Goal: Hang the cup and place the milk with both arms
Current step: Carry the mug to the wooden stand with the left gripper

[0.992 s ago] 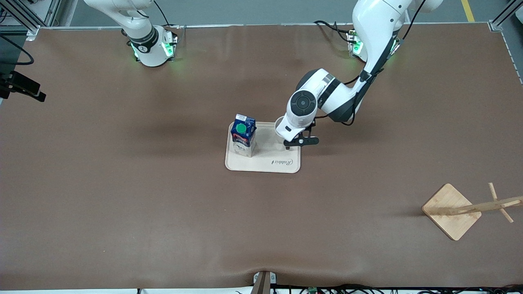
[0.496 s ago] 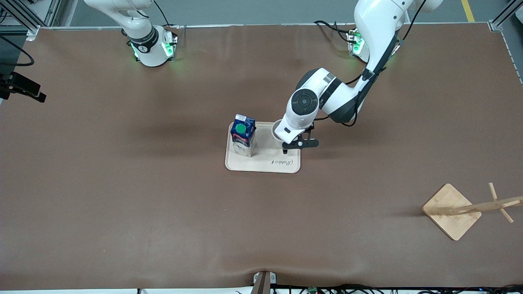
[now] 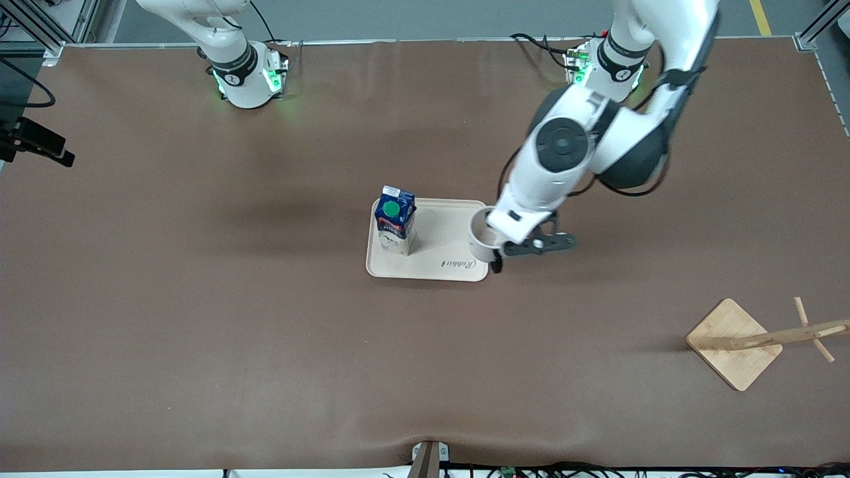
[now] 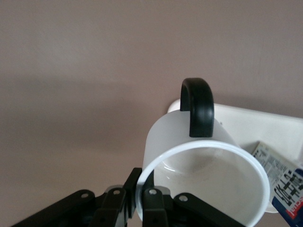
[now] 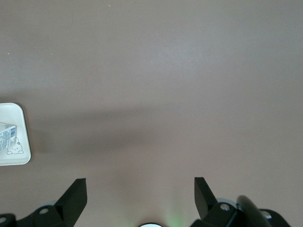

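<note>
I had the left claw (image 3: pixel 499 257) clamped on the rim of the small white black-handled cup (image 3: pixel 481 243) over the beige tray's (image 3: pixel 438 265) edge, light, rigid, slippery; right claw (image 5: pixel 140 198) apart.

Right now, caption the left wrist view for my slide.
Left gripper clamps the white cup by its rim above the tray edge.

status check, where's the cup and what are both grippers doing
Left gripper shut on cup, lifted over tray edge. Right gripper open, arm waiting. Milk upright on tray. Nothing in the way.
</note>
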Controlling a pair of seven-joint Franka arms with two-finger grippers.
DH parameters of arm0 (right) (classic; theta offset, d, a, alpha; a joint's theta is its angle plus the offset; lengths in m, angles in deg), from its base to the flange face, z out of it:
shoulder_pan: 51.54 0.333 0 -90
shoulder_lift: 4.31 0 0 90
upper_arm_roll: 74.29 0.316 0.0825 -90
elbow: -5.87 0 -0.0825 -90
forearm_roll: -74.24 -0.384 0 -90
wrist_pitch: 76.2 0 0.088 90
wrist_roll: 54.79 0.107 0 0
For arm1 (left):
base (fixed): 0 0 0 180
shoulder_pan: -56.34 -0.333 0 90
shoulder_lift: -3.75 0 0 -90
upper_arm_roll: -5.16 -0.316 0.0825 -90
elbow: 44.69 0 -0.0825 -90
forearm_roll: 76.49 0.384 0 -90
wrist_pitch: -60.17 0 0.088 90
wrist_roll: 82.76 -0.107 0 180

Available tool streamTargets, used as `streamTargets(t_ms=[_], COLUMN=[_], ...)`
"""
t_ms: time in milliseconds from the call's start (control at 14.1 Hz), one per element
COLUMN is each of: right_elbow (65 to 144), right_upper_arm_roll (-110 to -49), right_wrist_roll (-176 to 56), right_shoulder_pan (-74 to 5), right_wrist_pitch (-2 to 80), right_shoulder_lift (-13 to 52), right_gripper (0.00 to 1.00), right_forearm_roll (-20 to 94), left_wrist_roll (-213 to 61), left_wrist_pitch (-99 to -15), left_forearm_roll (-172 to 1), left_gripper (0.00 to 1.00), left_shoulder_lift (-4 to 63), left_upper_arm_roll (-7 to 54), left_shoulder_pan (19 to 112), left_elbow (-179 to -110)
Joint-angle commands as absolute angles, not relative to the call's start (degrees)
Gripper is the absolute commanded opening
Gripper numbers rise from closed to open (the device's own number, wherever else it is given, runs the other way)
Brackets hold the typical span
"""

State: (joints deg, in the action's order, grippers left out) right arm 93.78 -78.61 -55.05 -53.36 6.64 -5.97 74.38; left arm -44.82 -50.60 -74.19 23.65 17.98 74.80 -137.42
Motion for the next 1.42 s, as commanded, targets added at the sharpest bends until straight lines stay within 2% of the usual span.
streamTargets(t_ms=[0, 212, 425, 708, 992, 1346], right_elbow=[92.2, 92.3, 92.4, 92.3, 92.2, 92.2], right_upper_arm_roll=[-78.3, -78.2, -78.2, -78.2, -78.1, -77.7], right_wrist_roll=[-55.1, -54.8, -54.7, -55.2, -55.2, -55.1], right_shoulder_pan=[-53.6, -53.0, -53.1, -53.7, -52.5, -50.9], right_wrist_pitch=[5.6, 5.7, 6.2, 6.6, 7.3, 6.8], right_shoulder_lift=[-5.3, -5.3, -4.2, -2.0, 3.2, 3.9], right_gripper=[1.00, 1.00, 1.00, 1.00, 1.00, 1.00], right_forearm_roll=[74.9, 74.9, 74.9, 75.2, 75.2, 74.2], left_wrist_roll=[-52.2, -61.6, -65.4, -62.2, -60.7, -54.8], left_wrist_pitch=[-47.2, -45.7, -45.8, -46.5, -51.7, -53.2], left_forearm_roll=[-73.5, -73.6, -74.0, -73.9, -74.5, -74.3], left_gripper=[0.00, 0.00, 0.00, 0.00, 0.00, 0.00], left_shoulder_lift=[20.3, 16.9, 16.1, 16.8, 17.6, 19.0], left_upper_arm_roll=[18.3, 18.3, 18.3, 17.8, 17.9, 17.9], left_shoulder_pan=[68.8, 60.8, 54.9, 51.3, 46.2, 43.2], left_elbow=[-135.7, -135.8, -134.9, -133.2, -133.2, -133.2])
